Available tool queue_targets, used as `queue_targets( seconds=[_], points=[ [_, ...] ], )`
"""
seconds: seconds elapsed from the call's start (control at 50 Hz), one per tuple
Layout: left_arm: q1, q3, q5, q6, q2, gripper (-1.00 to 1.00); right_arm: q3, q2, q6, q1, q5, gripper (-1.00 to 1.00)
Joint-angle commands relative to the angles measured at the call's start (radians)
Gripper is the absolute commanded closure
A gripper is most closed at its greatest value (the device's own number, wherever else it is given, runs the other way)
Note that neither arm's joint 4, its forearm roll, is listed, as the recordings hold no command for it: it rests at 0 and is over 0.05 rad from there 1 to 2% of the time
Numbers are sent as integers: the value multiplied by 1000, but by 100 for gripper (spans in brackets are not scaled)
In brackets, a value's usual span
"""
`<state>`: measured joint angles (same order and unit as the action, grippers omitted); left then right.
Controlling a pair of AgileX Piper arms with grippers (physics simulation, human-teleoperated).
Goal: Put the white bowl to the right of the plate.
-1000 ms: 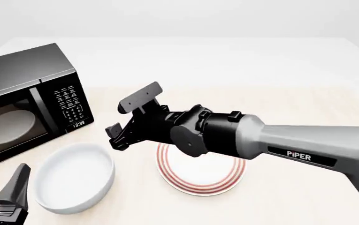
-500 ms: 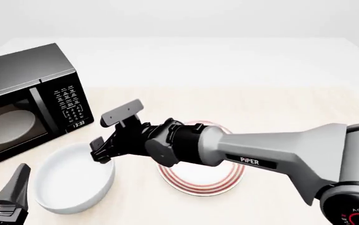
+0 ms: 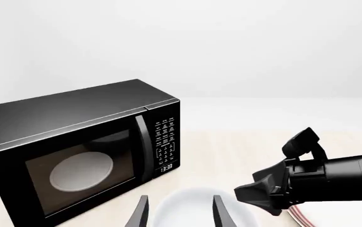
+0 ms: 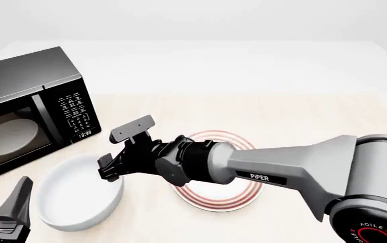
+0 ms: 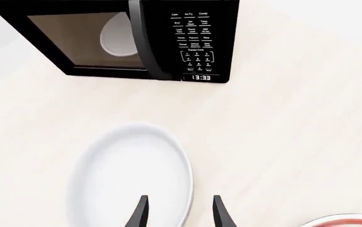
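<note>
My right gripper (image 4: 112, 167), jaws spread and empty, hovers over the right rim of the white bowl (image 4: 78, 195) sitting left of the plate (image 4: 217, 174), so I should straddle that rim squarely before closing.

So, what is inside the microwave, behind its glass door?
Through the door of the microwave only a pale round turntable disc shows. The rest of the dim cavity looks bare; the corners behind the door frame stay hidden.

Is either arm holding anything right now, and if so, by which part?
Nothing is held. The right gripper hangs open over the right rim of the white bowl, jaws not closed on it. The left gripper is open too, gripping nothing.
</note>
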<state>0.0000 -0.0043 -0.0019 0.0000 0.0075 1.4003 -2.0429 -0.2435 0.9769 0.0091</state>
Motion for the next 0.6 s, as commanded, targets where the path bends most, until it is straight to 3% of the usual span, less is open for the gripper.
queue_targets(
  seconds=[0.02,0.6],
  points=[
    [0,0,0,0,0,-100,-5,-15,-15,1,-18,-100],
    [0,0,0,0,0,-100,2,-72,-52,8,-43,-100]
  ],
)
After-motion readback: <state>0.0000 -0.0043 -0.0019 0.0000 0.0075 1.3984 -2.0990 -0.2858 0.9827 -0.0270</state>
